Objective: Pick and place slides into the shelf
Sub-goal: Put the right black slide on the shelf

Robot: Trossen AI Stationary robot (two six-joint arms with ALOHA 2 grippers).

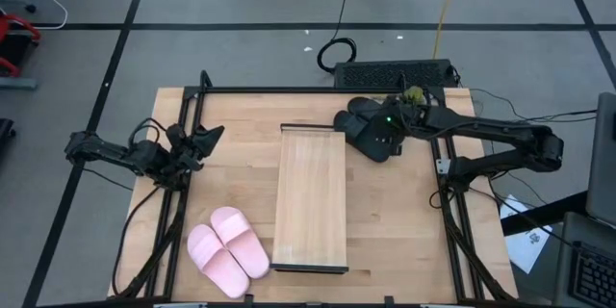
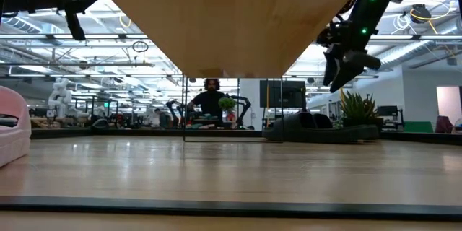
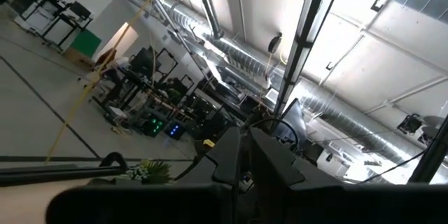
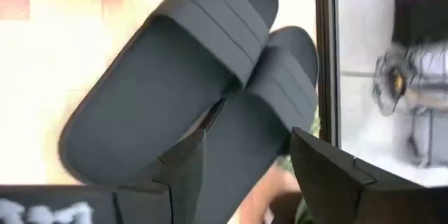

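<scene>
Two black slides [image 1: 368, 127] lie side by side, soles down, on the table near its far right corner; in the right wrist view they [image 4: 182, 77] overlap slightly. My right gripper [image 4: 248, 136] hangs open just above them [image 2: 345, 72], slanting down, its fingers spread over the heel half of one slide. Two pale pink slides [image 1: 227, 250] rest near the table's front left. The shelf [image 1: 311, 197] stands in the middle of the table. My left gripper [image 1: 207, 139] waits shut at the table's left side, tipped upward.
Black frame rails [image 1: 185, 154] run along the table's left and right sides. A small green plant [image 1: 414, 94] and a black keyboard-like panel [image 1: 395, 74] sit at the far edge behind the black slides. A person [image 2: 210, 101] sits in the room beyond.
</scene>
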